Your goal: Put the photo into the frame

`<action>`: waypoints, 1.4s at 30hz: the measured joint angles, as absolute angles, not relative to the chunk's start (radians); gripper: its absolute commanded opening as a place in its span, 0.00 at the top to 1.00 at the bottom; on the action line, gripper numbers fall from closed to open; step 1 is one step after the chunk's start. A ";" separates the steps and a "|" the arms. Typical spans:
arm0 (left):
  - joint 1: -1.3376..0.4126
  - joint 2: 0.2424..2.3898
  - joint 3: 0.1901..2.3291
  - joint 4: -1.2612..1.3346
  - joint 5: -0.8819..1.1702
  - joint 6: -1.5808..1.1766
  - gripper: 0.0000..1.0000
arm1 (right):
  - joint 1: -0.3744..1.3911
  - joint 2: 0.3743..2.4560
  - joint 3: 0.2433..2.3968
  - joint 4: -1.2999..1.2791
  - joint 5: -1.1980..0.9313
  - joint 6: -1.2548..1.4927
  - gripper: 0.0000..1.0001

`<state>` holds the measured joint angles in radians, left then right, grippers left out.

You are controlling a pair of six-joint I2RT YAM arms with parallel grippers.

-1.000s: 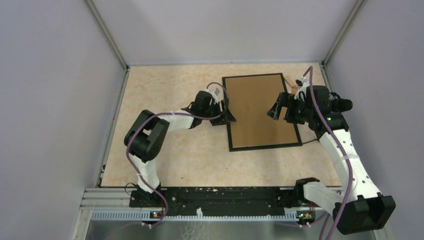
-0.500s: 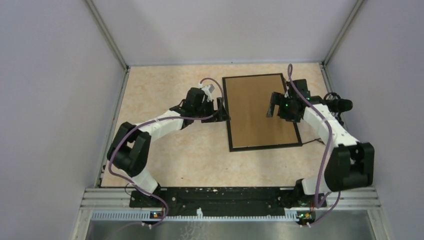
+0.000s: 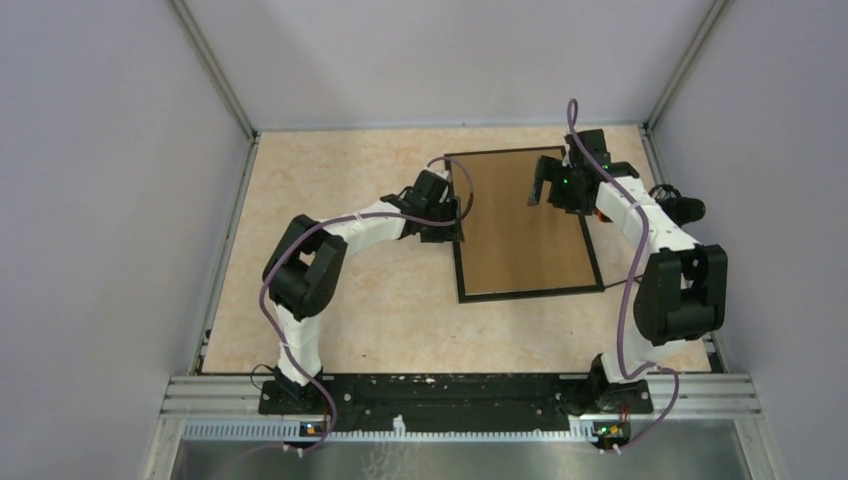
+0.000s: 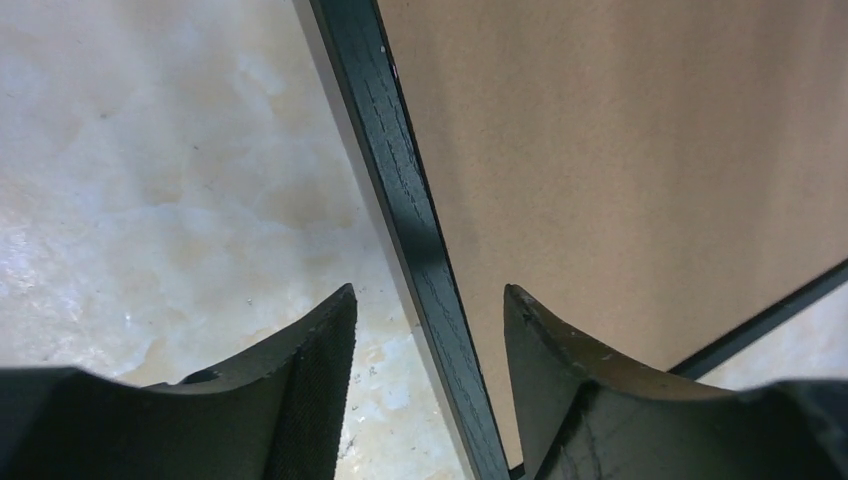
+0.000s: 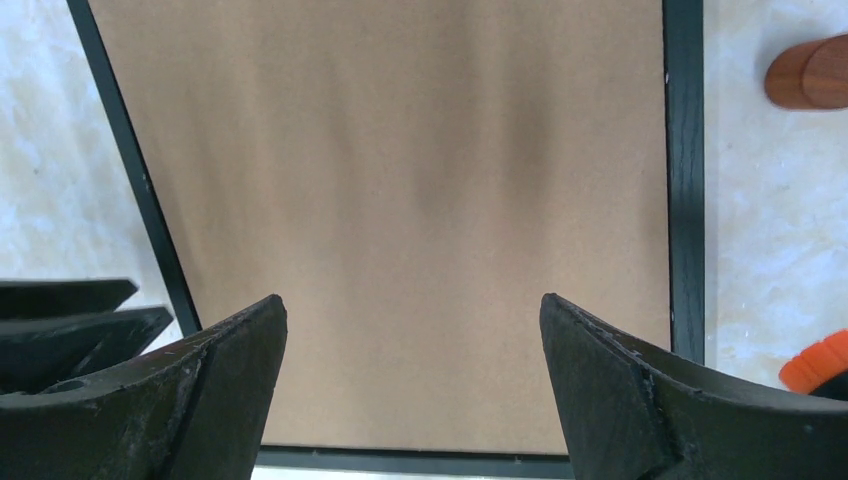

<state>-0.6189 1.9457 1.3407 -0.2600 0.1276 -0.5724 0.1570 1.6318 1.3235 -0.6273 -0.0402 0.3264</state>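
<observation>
The frame [image 3: 520, 225] lies back-up on the table, a thin black rim around a brown board. The photo is not in view. My left gripper [image 3: 462, 213] is open and low at the frame's left side. In the left wrist view its fingers [image 4: 320, 350] straddle the black left rim [image 4: 400, 190], one over the table and one over the board. My right gripper [image 3: 547, 187] is open and empty above the far part of the board [image 5: 400, 180], its jaws wide apart.
A brown wooden piece [image 5: 810, 72] and an orange object [image 5: 822, 362] lie on the table just outside the frame's right rim. Grey walls close in the table at left, back and right. The marbled tabletop [image 3: 340, 170] lies to the left.
My right gripper has moved toward the far end of the frame. My left gripper is still at the frame's left rim. The frame has not moved.
</observation>
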 measured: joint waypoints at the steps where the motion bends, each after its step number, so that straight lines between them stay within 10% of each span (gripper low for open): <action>1: -0.626 1.954 1.344 -0.266 0.116 -0.572 0.41 | 0.157 1.624 1.315 -0.622 -0.046 0.326 0.06; 14: -0.665 2.028 1.390 -0.315 -0.006 -0.591 0.63 | 0.157 1.508 1.208 -0.607 -0.069 0.327 0.01; 22: -0.667 1.801 1.069 -0.237 -0.046 -0.645 0.63 | 0.170 1.488 1.116 -0.567 -0.100 0.336 0.01; 27: -0.663 1.571 0.810 -0.244 -0.039 -0.739 0.49 | 0.193 1.488 1.092 -0.575 -0.086 0.358 0.01; 32: -0.660 1.326 0.648 -0.371 -0.019 -0.804 0.02 | 0.297 1.431 1.061 -0.625 -0.015 0.465 0.01; 42: -0.554 1.143 0.798 -0.208 -0.099 -0.611 0.01 | 0.487 1.069 0.788 -0.771 0.112 0.826 0.01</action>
<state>-0.5541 1.1435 0.7982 -0.2081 -0.0990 -0.6113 0.4870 1.0687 0.7883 -0.7712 0.1120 0.8257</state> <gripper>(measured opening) 0.987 0.987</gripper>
